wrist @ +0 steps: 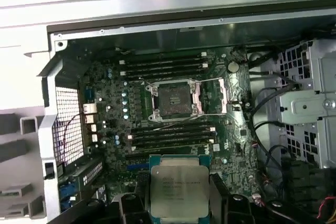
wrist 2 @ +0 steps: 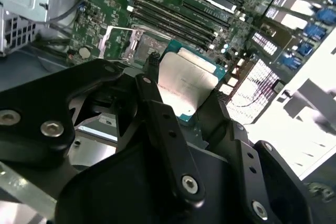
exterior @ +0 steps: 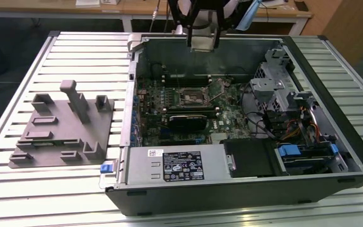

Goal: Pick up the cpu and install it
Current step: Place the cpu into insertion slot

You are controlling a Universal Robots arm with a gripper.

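An opened computer case (exterior: 232, 201) is seen lying on its side on the slatted metal desk (exterior: 74, 56), toward the desk edge at the exterior view's right. The cpu (wrist 2: 186, 85) is gripped in the tool (wrist 2: 186, 92), whose black fingers (wrist 2: 157, 108) are pressed against two opposite edges of the chip, its pale silver face turned up to the camera in both wrist views. The chip is held in the air above the green motherboard (wrist: 105, 114) inside the case, apart from the square processor socket (wrist: 174, 100), which is shown open with its metal frame raised beside it. Rows of memory slots (wrist: 163, 66) are set on either side of the socket. In the exterior view, the tool (exterior: 203, 41) is positioned over the case's far wall. A black expansion card (exterior: 188, 120) and a labelled power supply (exterior: 175, 165) are also housed in the case. A grey tray (exterior: 62, 137) with upright blocks is placed on the desk beside the case, near the edge at the exterior view's left.
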